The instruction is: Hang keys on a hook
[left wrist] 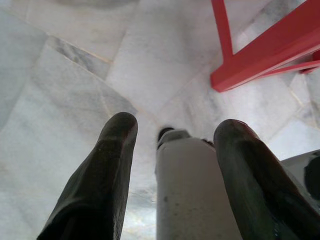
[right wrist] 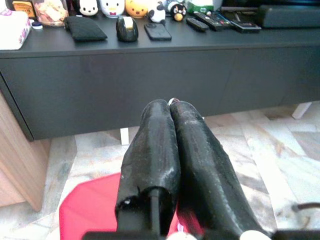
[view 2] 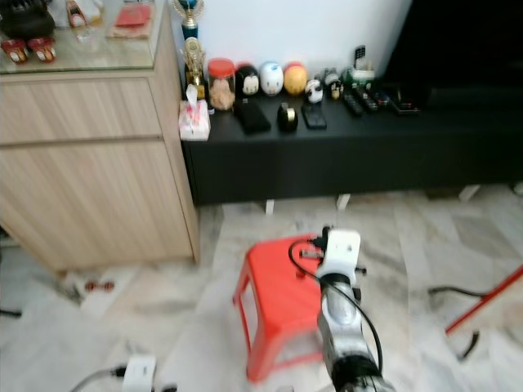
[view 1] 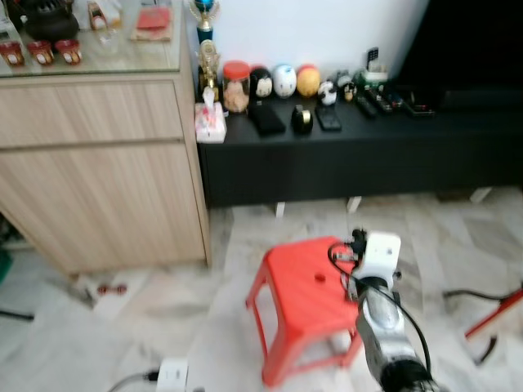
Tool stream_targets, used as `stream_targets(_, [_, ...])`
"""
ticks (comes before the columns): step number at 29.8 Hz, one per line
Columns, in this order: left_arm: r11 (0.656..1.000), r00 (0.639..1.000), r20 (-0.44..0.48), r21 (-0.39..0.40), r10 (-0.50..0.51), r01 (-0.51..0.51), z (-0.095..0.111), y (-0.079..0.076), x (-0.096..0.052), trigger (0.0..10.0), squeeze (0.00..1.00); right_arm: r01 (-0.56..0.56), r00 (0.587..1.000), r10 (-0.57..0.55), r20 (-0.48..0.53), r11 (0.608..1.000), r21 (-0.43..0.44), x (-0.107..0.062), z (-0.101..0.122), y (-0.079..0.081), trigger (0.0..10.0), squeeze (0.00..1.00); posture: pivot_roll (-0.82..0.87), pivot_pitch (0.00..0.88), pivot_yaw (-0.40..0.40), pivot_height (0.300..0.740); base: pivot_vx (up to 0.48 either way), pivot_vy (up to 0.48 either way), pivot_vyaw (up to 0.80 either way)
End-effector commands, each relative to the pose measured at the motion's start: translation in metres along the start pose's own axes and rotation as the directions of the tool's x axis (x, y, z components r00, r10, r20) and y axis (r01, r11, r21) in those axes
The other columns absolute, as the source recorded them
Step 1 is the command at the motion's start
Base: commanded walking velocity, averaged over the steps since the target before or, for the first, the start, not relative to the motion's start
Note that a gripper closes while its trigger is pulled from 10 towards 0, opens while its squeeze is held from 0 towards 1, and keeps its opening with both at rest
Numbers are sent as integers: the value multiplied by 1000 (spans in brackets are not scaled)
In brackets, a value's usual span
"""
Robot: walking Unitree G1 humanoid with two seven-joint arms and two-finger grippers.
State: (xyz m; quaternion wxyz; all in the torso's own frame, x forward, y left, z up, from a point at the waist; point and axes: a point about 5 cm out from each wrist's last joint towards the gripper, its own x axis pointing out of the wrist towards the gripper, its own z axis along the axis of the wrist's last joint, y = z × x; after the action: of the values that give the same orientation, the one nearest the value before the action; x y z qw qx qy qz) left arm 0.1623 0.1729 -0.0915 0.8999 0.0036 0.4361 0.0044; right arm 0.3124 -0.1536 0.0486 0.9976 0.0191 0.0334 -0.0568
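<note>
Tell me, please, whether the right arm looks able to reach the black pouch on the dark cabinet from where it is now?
Probably not yet. The right gripper, fingers pressed shut, is held over the red stool, and open marble floor lies between it and the black pouch atop the dark cabinet. Nothing blocks the way; the robot likely needs to step closer.

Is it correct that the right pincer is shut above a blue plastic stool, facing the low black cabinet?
Not quite: the stool is red, not blue, as the left eye view shows. The rest holds: the right pincer is shut, its two fingers pressed together, above the stool and facing the low black cabinet.
</note>
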Motion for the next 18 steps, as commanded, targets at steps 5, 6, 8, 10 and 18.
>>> stream_targets(5, [999, 998, -59, 2, -34, 34, -15, -8, -3, 10000, 0, -5, 1000, 4, 25, 999, 42, 0, 3, -2, 10000, 0, 104, 9, -111, 740, 0, 0, 0])
stream_targets(6, [999, 998, -58, 4, -35, 35, -15, -8, -3, 10000, 0, -6, 1000, 5, 28, 999, 43, -1, 4, -2, 10000, 0, 104, 9, -111, 740, 0, 0, 0])
stream_targets(8, [999, 998, -57, 10, -37, 38, -15, -9, -3, 10000, 0, -6, 1000, 5, 27, 999, 37, -1, 3, -3, 10000, 0, 104, 9, -112, 740, 0, 0, 0])
stream_targets(10, [999, 998, -56, 15, -37, 38, -14, -9, -3, 10000, 0, -4, 1000, 3, 23, 999, 38, -1, 3, -3, 10000, 0, 104, 9, -112, 740, 0, 0, 0])
stream_targets(18, [999, 998, -57, 21, -36, 37, -15, -9, -3, 10000, 0, 32, 999, -30, -29, 997, 70, -5, -7, -10, 10000, 0, 104, 0, -112, 740, 0, -123, 0])
